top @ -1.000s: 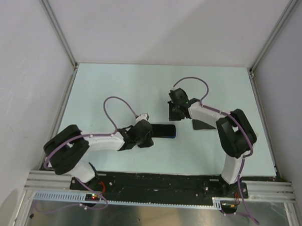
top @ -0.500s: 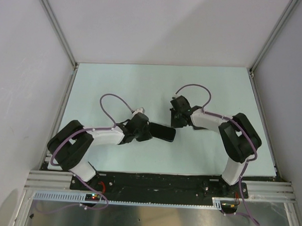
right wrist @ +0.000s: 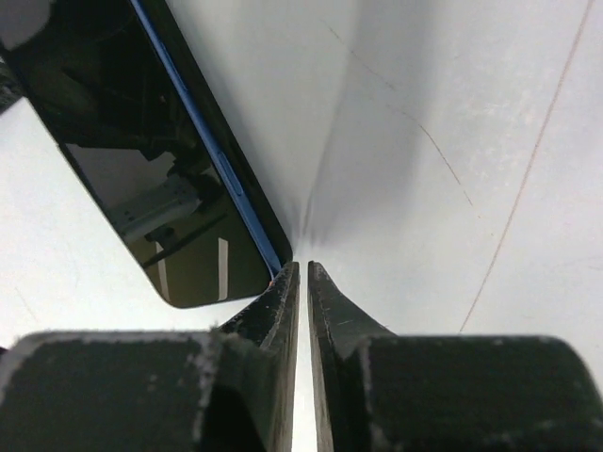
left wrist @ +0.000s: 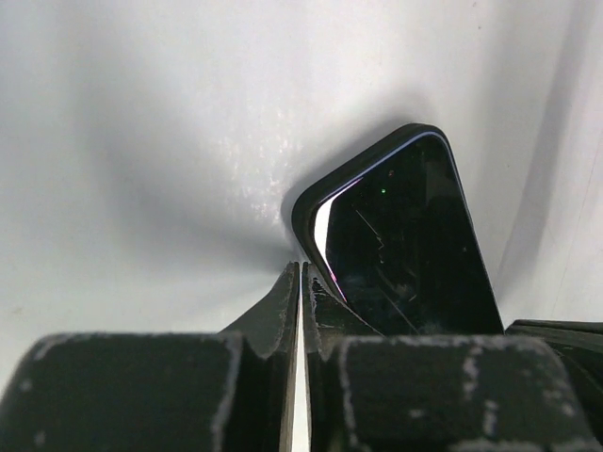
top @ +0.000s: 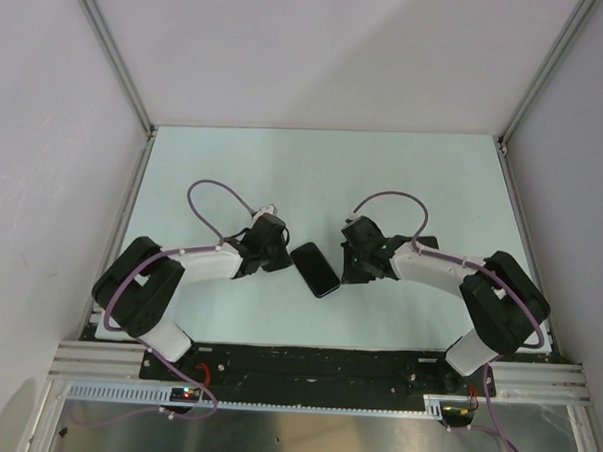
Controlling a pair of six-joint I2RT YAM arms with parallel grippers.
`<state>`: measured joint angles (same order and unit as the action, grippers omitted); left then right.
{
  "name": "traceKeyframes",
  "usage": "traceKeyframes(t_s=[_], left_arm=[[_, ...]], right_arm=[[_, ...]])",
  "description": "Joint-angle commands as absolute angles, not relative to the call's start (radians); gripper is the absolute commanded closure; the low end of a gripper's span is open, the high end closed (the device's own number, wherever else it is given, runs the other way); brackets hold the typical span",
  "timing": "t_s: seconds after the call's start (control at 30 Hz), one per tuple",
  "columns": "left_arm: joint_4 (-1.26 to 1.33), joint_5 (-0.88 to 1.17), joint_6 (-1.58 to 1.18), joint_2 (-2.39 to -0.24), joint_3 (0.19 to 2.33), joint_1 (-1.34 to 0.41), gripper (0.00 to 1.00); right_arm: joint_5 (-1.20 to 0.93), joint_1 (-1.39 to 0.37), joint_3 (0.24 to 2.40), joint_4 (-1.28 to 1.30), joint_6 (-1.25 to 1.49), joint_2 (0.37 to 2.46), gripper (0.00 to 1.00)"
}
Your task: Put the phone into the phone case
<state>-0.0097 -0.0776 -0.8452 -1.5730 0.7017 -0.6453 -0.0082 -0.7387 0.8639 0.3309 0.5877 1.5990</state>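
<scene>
The dark phone [top: 315, 270] lies flat and diagonal on the pale table [top: 314, 172], between my two grippers. In the left wrist view the phone [left wrist: 405, 245] has a thick dark rim around its glossy screen. In the right wrist view the phone [right wrist: 141, 160] shows a blue side edge with a black band outside it. I cannot tell whether that rim is the phone case; a separate dark, flat object that could be the case shows at the right, partly hidden behind my right arm. My left gripper [top: 283, 257] is shut and empty, its tips [left wrist: 301, 268] at the phone's far left corner. My right gripper [top: 348, 266] is shut and empty, its tips [right wrist: 301, 266] beside the phone's other corner.
Grey walls and metal frame posts enclose the table on three sides. Purple cables [top: 218, 197] loop above both wrists. The black arm-base rail [top: 305, 366] runs along the near edge. Thin scratch lines [right wrist: 509, 188] mark the table in the right wrist view.
The phone has turned from lying sideways to diagonal. My left gripper has drawn back to the left off the phone. My right gripper has moved nearer and down to the phone's right side.
</scene>
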Motion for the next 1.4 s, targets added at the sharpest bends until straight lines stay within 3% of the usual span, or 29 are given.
traceKeyframes(t_s=[0.0,0.2,0.87,1.07,1.37], left_arm=[[0.007,-0.077,-0.813,-1.501,0.689,-0.644,0.93],[0.007,-0.069,-0.839,-1.435,0.64,-0.697,0.93],[0.007,-0.084,-0.884,-1.437,0.635,-0.779,0.94],[0.01,-0.083,-0.888,-1.454,0.632,-0.781,0.94],[0.026,-0.076,-0.891,-1.48,0.63,-0.781,0.94]], right_arm=[[0.034,-0.726,0.862,0.342,0.621,1.488,0.85],[0.018,-0.745,0.868,0.319,0.605,1.45,0.76],[0.019,-0.771,0.908,0.306,0.56,1.586,0.78],[0.019,-0.783,0.916,0.308,0.556,1.613,0.8],[0.046,-0.811,0.915,0.33,0.56,1.661,0.95]])
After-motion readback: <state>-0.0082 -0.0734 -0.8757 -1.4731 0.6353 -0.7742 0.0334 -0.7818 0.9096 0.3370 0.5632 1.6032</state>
